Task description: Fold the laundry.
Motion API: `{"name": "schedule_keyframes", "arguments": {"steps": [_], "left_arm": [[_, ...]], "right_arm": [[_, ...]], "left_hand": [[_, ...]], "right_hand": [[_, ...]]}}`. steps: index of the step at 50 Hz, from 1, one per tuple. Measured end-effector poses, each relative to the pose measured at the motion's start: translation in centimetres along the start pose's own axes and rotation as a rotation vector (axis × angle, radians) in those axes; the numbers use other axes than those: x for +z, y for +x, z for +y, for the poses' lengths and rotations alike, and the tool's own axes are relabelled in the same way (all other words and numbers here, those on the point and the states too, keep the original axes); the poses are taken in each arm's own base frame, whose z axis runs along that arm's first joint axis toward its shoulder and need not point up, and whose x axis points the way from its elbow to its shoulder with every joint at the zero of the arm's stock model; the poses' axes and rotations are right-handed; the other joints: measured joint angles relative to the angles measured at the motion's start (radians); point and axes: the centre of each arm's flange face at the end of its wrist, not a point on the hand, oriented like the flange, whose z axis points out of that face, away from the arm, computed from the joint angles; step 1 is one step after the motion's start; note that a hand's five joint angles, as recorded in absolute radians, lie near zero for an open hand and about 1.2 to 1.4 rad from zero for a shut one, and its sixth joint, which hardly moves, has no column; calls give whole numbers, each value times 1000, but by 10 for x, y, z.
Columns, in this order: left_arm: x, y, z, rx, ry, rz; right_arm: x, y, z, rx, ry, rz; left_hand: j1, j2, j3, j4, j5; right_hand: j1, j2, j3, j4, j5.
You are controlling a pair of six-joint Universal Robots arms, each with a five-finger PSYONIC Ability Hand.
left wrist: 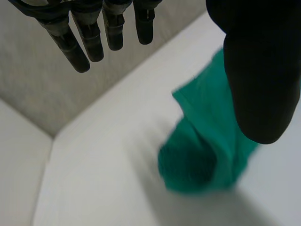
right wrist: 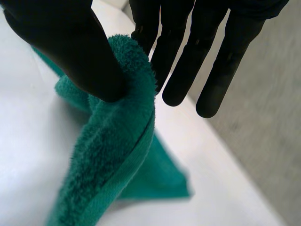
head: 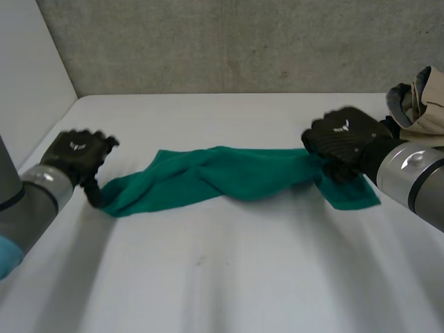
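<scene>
Between my two hands, on the white worktop [head: 222, 277], lies one green towel [head: 229, 173], drawn out in a long, bunched band from one set of fingers to the other. It is the only towel here.

My right hand [head: 343, 139] has it. In the right wrist view my thumb [right wrist: 70, 42] presses a thick fold of the green towel [right wrist: 113, 155] against the nearest finger, so it is pinched there, while the other fingers [right wrist: 178, 70] stand straight and a little apart beyond the fold. From the pinch the cloth hangs down to the worktop, and one flat corner of it lies past my fingers, under my right forearm.

My left hand [head: 73, 154] is at the other end of the band. In the left wrist view its fingers [left wrist: 70, 47] are straight and spread, well apart from the thumb [left wrist: 261, 70], and they clasp nothing. The end of the green towel [left wrist: 202, 155] lies in a rumpled heap on the worktop below the thumb; I cannot tell whether the thumb touches it.

Beyond my right hand, at the far corner of the worktop, sits one crumpled beige garment [head: 420, 104], apart from the towel.
</scene>
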Motion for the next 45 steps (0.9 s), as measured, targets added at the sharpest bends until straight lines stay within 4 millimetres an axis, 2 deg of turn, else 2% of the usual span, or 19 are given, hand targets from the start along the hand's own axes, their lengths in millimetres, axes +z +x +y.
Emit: {"name": "schedule_keyframes", "arguments": {"steps": [6,10,15,17,21,22,23,24,25,27,29,32,33,34,35,38,42,45], "left_arm": [[18,21,-32,13,123,65],[37,51,-45,10,172,152],[57,95,-44,22,186,273],[64,119,-38,35,179,340],[66,152,-25,60,151,447],[64,160,-21,70,138,481],[62,167,-18,78,127,508],[61,171,-15,86,118,528],[60,173,-14,92,113,539],[60,172,-16,99,110,532],[63,165,-21,95,116,489],[68,145,-37,64,142,380],[69,133,-48,36,166,318],[69,130,-50,30,173,305],[69,114,-66,-12,220,229],[64,86,-97,-89,324,108],[44,46,-139,-187,495,-48],[26,26,-157,-229,585,-124]], "right_arm": [[-20,-5,-41,-93,170,-9],[-32,-5,-64,-97,268,-24],[-49,-7,-89,-72,385,-64],[-55,-6,-98,-55,421,-77],[-60,-1,-108,-28,461,-77],[-60,1,-110,-19,466,-71],[-59,5,-111,-10,468,-61],[-58,9,-110,-2,467,-50],[-55,14,-109,6,462,-38],[-48,22,-106,20,447,-16],[-37,33,-100,37,422,11],[-21,47,-90,56,382,52],[-12,53,-85,63,363,75],[-10,55,-84,65,358,82],[-1,62,-79,72,338,114],[13,75,-75,78,311,183],[29,91,-75,77,302,294],[37,95,-77,75,310,342]], "left_hand": [[0,0,0,0,0],[0,0,0,0,0],[0,0,0,0,0],[0,0,0,0,0],[9,5,5,6,4],[59,52,37,45,35],[290,255,227,241,222],[336,295,265,280,260],[666,555,541,559,528],[959,856,839,858,821],[981,966,952,969,911],[981,983,971,990,912],[981,984,971,990,912],[981,984,971,990,912],[981,984,971,990,912],[981,984,971,992,912],[981,986,971,992,912],[981,986,971,993,912]], "right_hand": [[0,0,0,3,0],[0,0,0,3,0],[0,0,0,3,0],[0,0,0,3,0],[0,0,0,3,0],[0,0,0,3,0],[0,0,0,3,0],[0,0,0,3,0],[0,0,0,3,0],[0,0,0,3,0],[0,0,0,3,0],[0,0,0,3,0],[0,0,0,3,0],[0,0,0,3,0],[0,0,0,3,0],[0,0,2,3,0],[0,0,2,3,0],[0,0,2,3,0]]}}
